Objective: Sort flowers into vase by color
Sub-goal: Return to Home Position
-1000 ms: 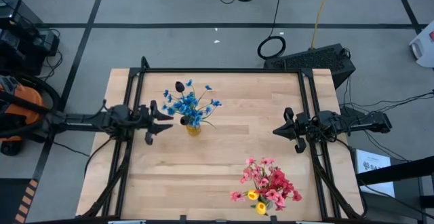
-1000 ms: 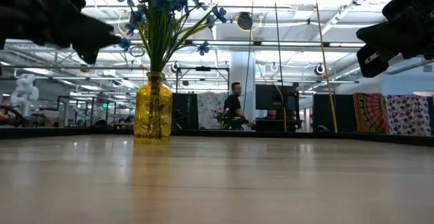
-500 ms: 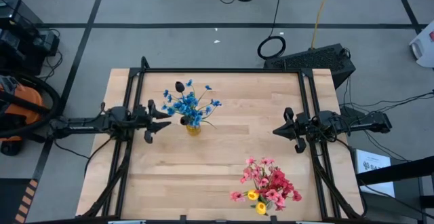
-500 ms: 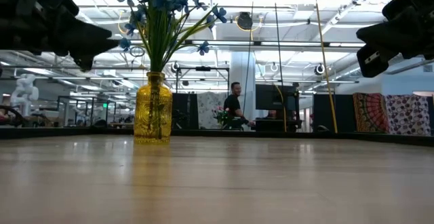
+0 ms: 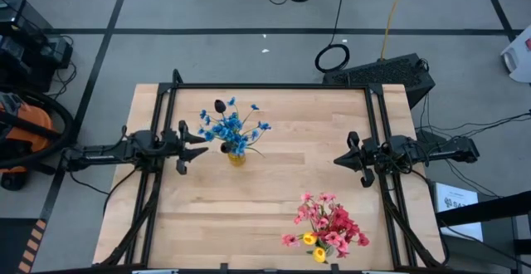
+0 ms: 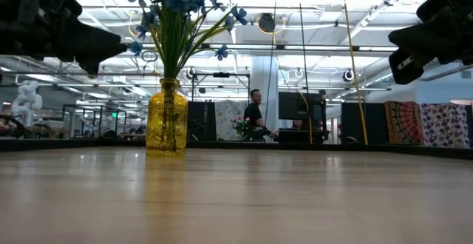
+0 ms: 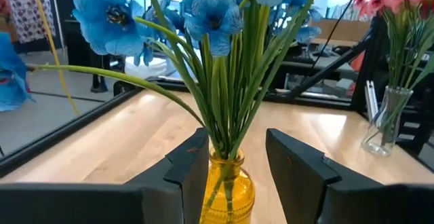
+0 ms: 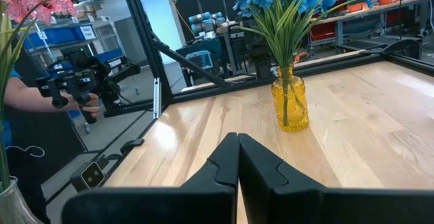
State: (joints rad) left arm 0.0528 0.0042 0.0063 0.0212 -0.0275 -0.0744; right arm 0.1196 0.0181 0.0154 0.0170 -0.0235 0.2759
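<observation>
Blue and near-black artificial flowers [image 5: 232, 127]: in yellow glass vase [image 5: 237, 159] just ahead of left gripper [image 5: 199, 145], parted, empty. Pink, red, yellow flowers [image 5: 328, 224]: in clear glass vase [image 7: 381, 125], well aside of right gripper [image 5: 338, 160], closed, empty. Sorting apparently complete.

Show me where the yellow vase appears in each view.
High view: yellow vase left of the table's centre.
Low view: vase left of middle.
Left wrist view: vase close, seen between the left gripper's jaws.
Right wrist view: vase farther off, across the table.
Shared landmark: the blue flowers in it.
</observation>
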